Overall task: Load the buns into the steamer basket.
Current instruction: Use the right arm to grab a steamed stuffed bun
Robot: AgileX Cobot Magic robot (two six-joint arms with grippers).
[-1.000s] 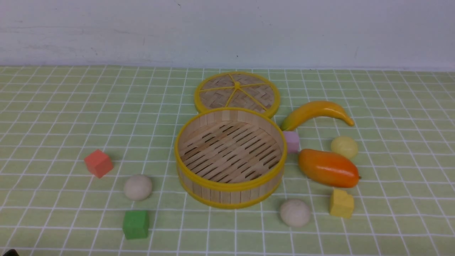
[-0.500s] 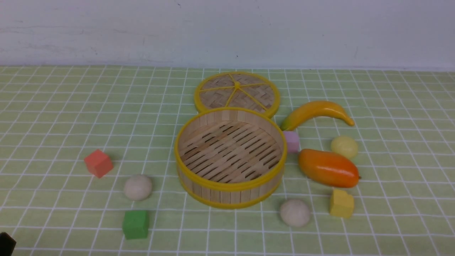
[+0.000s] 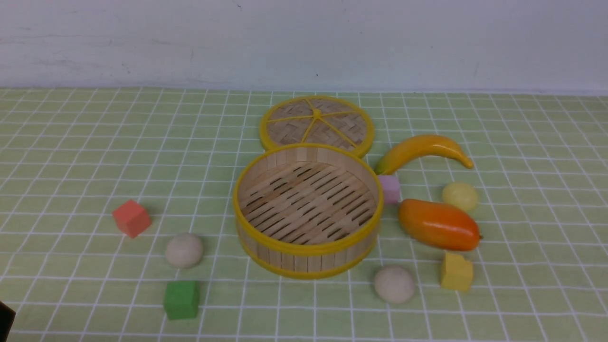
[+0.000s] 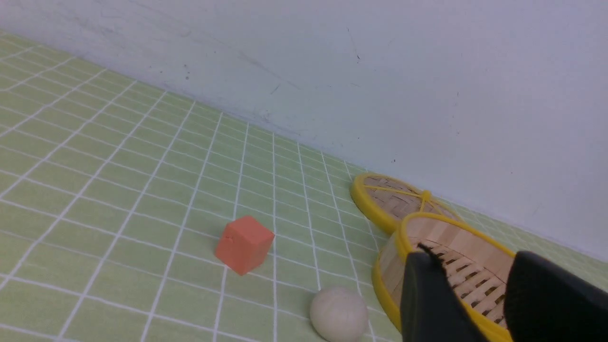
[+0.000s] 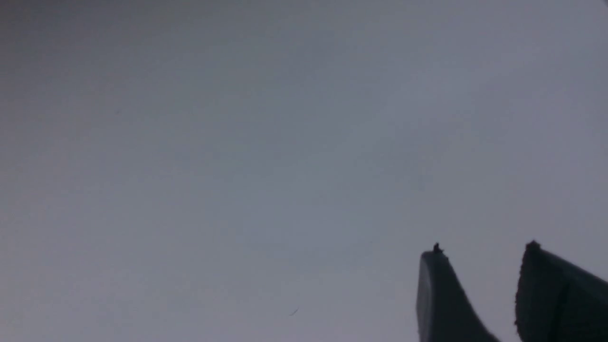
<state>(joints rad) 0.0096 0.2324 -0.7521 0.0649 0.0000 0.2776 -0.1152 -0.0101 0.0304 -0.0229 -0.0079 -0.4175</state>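
The steamer basket (image 3: 308, 247) stands mid-table with nothing in it. Three buns lie on the cloth: a beige one (image 3: 184, 250) left of the basket, a beige one (image 3: 394, 284) at its front right, a pale yellow one (image 3: 460, 196) behind the mango. In the left wrist view the basket (image 4: 394, 266) and the left beige bun (image 4: 338, 314) show. My left gripper (image 4: 468, 259) is open and empty, with only a dark corner (image 3: 5, 319) of it at the front view's lower left. My right gripper (image 5: 482, 249) is open, empty, facing a blank grey wall.
The flat woven lid (image 3: 317, 124) lies behind the basket. A banana (image 3: 422, 149), orange mango (image 3: 438, 224), pink cube (image 3: 390, 188) and yellow cube (image 3: 456, 271) crowd the right side. A red cube (image 3: 131, 217) and green cube (image 3: 181, 299) sit on the left.
The dark left gripper corner has come up into the front view's lower left edge. Nothing on the table has moved.
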